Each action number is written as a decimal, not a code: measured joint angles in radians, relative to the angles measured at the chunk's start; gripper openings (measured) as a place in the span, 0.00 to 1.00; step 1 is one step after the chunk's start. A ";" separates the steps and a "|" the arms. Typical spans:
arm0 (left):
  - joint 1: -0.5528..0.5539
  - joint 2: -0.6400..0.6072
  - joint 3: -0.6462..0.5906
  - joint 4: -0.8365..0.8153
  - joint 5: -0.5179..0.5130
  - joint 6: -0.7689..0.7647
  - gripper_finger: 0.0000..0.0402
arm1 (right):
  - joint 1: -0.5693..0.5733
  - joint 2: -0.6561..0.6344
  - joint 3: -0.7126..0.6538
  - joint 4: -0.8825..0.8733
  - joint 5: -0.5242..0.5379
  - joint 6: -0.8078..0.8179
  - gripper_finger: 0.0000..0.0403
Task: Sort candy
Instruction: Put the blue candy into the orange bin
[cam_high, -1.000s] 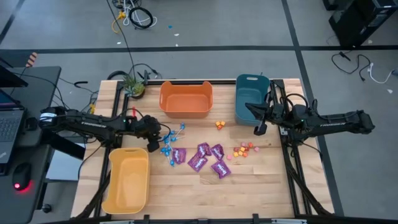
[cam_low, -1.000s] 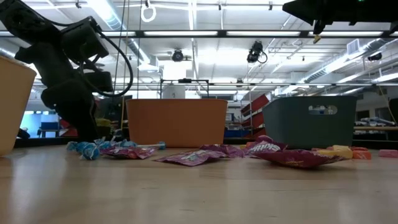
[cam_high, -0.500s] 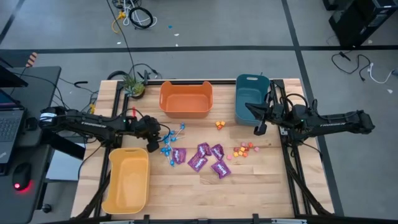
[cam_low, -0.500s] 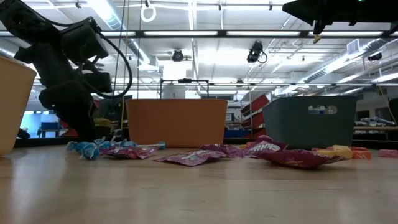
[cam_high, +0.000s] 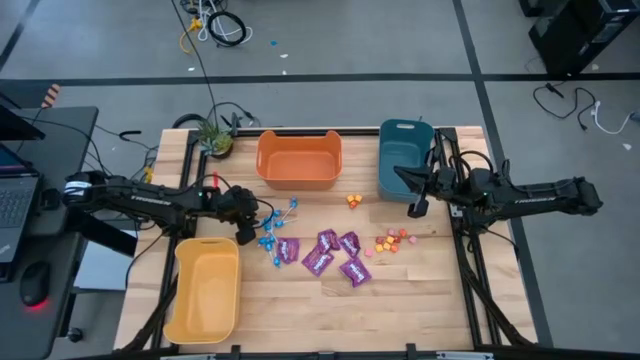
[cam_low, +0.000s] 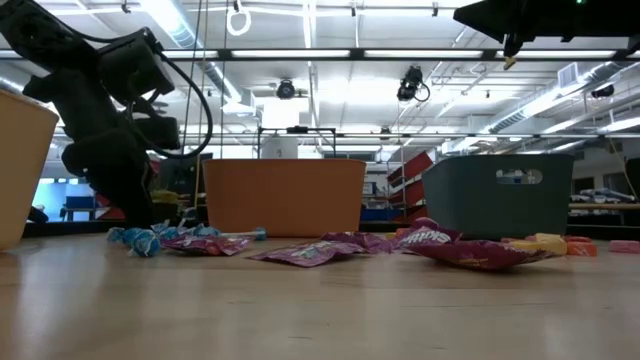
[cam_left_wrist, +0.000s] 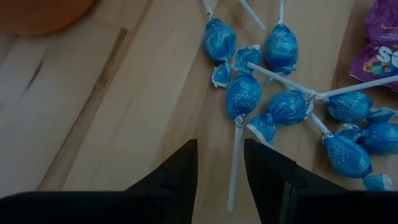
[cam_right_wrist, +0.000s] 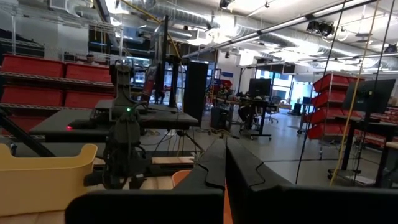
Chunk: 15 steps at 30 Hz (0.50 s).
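Note:
The candy lies mid-table. A cluster of blue-wrapped lollipops (cam_high: 270, 238) is at the left, shiny purple packets (cam_high: 330, 252) are in the middle, and tiny orange, red and pink pieces (cam_high: 392, 240) are at the right, with a few more (cam_high: 353, 200) nearer the bins. My left gripper (cam_high: 249, 233) stands open, low over the table at the lollipops' left side. In its wrist view, my left gripper (cam_left_wrist: 219, 149) has one lollipop's stick (cam_left_wrist: 234, 163) lying on the wood between its fingers. My right gripper (cam_high: 400, 173) is shut and raised by the teal bin, holding nothing.
An orange bin (cam_high: 299, 158) and a teal bin (cam_high: 404, 158) stand along the table's far side. A yellow bin (cam_high: 203, 290) is at the near left, close beside my left arm. A small plant (cam_high: 213, 135) sits at the far left corner. Bare wood lies near the front edge.

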 joint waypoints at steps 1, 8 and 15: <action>0.000 0.001 0.000 -0.001 0.000 -0.009 0.34 | 0.000 0.000 0.000 0.000 0.000 0.000 0.00; 0.000 0.001 0.000 0.000 -0.002 -0.017 0.34 | 0.000 0.000 0.000 0.000 0.000 0.000 0.00; 0.000 0.028 0.000 0.003 -0.003 -0.018 0.34 | 0.000 0.000 0.000 -0.001 0.000 0.000 0.00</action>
